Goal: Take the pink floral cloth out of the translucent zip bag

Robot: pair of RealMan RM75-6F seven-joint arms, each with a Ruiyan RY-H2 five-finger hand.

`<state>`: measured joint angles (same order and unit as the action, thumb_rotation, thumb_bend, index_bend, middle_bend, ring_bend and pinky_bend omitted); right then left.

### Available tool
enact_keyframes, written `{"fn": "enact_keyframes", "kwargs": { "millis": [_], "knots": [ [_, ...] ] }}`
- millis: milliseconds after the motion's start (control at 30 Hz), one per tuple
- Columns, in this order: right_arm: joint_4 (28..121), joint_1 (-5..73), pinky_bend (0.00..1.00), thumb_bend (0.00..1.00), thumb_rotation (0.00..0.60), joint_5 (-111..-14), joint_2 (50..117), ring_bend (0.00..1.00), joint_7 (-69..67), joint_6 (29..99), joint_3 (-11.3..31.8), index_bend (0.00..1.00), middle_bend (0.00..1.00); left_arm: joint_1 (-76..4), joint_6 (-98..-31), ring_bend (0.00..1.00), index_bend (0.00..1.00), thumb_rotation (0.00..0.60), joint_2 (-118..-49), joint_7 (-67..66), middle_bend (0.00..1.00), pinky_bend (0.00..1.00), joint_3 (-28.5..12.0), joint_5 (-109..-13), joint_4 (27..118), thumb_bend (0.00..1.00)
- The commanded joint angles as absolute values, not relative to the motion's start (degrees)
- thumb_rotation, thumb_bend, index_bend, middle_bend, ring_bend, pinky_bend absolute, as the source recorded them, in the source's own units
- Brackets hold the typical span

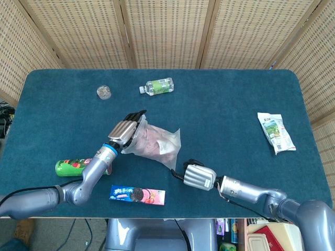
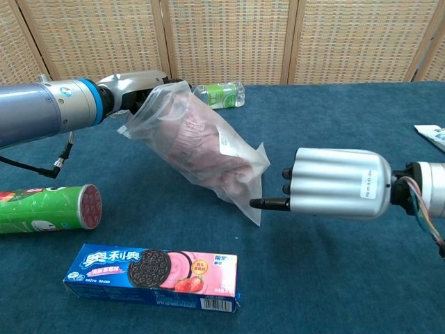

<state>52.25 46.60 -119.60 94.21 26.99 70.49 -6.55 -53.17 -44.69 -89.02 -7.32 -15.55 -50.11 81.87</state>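
The left hand [image 1: 124,130] pinches the top edge of the zip bag [image 2: 201,149], a crinkled, see-through plastic pouch held up at a slant so its lower corner trails to the blue felt-like table [image 1: 225,104]. Inside the bag sits the pink cloth [image 2: 198,142], bunched into a soft lump, still fully enclosed.

The right hand [image 2: 334,184], a smooth silver shell with dark fingers [image 2: 268,203], hangs low just beside the bag's lower corner. One dark finger pokes out toward the plastic and seems to meet its edge, though the contact is hard to make out; the hand holds nothing.

A glossy blue biscuit box [image 2: 154,274] and a green tube-shaped can [image 2: 45,207] lie near the front edge. A clear bottle [image 1: 157,86] with a green label lies farther back.
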Motion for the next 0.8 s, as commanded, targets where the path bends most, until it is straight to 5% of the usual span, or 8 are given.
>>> {"fn": "enact_keyframes", "kwargs": {
  "millis": [33,300,800],
  "knots": [
    [53.49,46.89,0.9,0.0,0.6,-118.28,95.23,0.67,29.11,68.57,-5.98,0.19,0.73,-53.31,-44.4,0.0,0.67,0.6,-88.98,-7.39,0.0,0.0,-15.43,-49.64,81.85,0.54],
    [55.41,48.09,0.9,0.03,0.6,-117.08,95.99,0.67,30.22,66.57,-5.29,0.3,0.73,-53.48,-44.36,0.0,0.67,0.6,-88.86,-7.57,0.0,0.0,-15.19,-49.04,81.71,0.54],
    [54.04,49.99,0.9,0.07,0.6,-114.88,98.93,0.67,30.65,63.94,-4.56,0.31,0.73,-53.26,-43.88,0.0,0.67,0.6,-89.09,-6.0,0.0,0.0,-14.74,-49.72,81.07,0.54]
  ]
}}
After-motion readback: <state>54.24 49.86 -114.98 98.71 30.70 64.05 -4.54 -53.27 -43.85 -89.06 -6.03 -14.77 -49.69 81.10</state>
